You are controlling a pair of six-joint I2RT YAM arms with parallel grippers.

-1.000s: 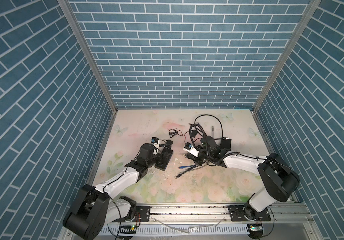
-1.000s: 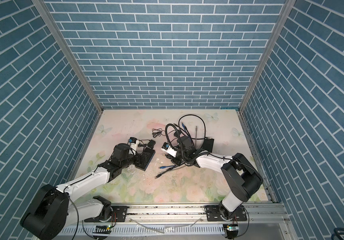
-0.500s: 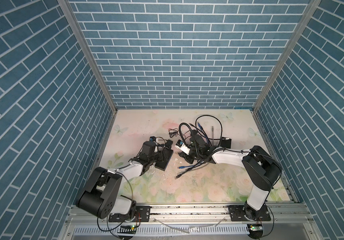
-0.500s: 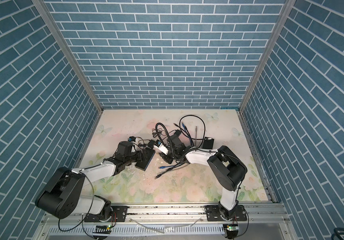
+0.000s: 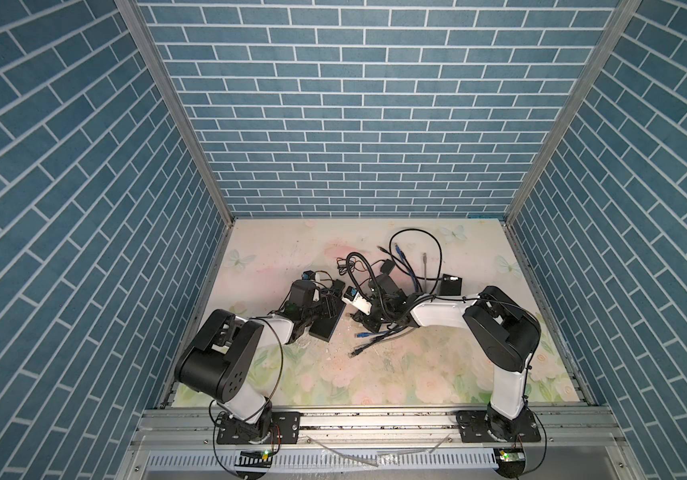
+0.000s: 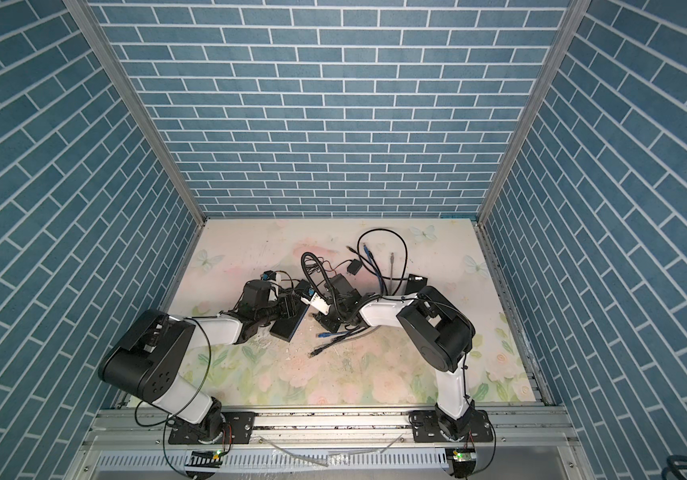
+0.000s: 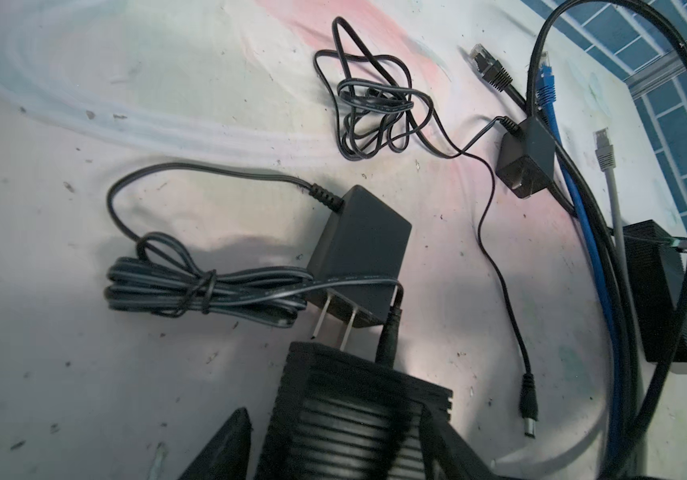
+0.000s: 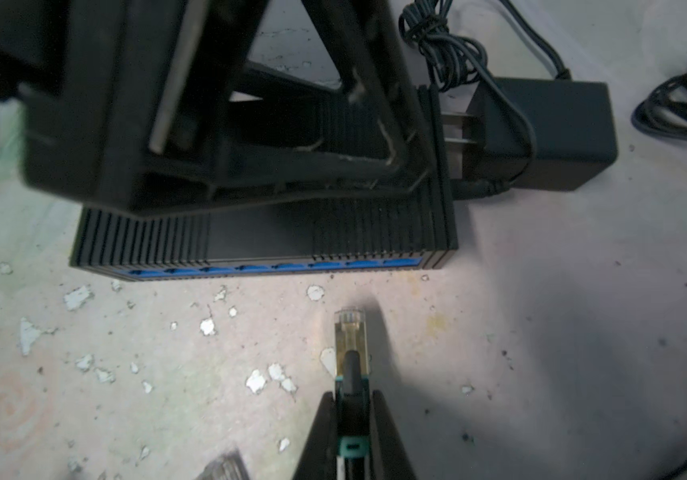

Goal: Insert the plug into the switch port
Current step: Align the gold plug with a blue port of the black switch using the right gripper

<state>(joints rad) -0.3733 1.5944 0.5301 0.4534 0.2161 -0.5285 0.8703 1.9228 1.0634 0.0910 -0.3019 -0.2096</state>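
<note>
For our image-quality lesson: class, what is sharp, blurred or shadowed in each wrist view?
Right wrist view: plug fairly sharp in a bright patch, dark shadow beside it, switch softer behind. Left wrist view: adapter sharp, switch blurred near the lens.

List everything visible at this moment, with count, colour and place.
switch: one, black with blue ports, mid-mat
plug: one, clear, on a black cable, just short of the ports
power adapters: two, black, coiled leads, beyond the switch
network cables: three loose, black, blue, grey, right of the switch
ribbed box: one, black, far right of the mat
mat: one, pastel floral, covering the table
walls: three, blue brick
left claw: black, open, straddling the switch
right claw: black, shut on the plug
</note>
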